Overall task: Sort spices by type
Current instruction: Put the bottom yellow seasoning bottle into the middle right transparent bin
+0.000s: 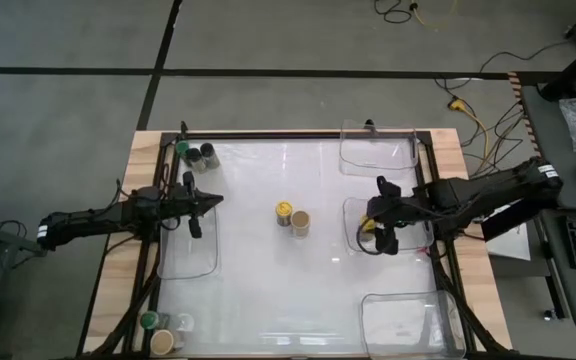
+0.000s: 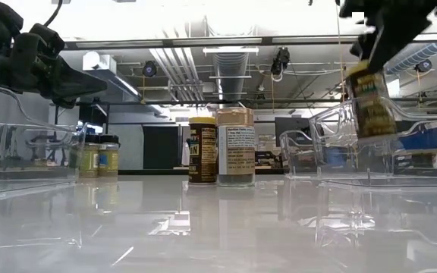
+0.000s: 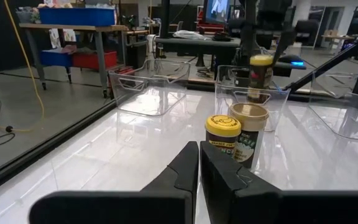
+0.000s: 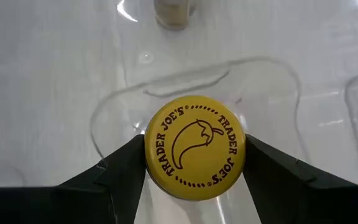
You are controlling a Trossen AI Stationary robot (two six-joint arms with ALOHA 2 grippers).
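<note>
Two dark arms here, matte black and jointed, each wearing a pale band near its outer end. The left gripper (image 1: 208, 200) shows blocky, angular black fingers (image 3: 182, 174); the right gripper (image 4: 194, 162) has wedge-shaped ones.

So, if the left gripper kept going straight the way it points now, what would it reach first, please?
Probably the yellow-lidded jar at mid-table, touching the tan-lidded jar. The shut left gripper points right at that pair, with bare table between; which jar comes first is hard to judge.
</note>
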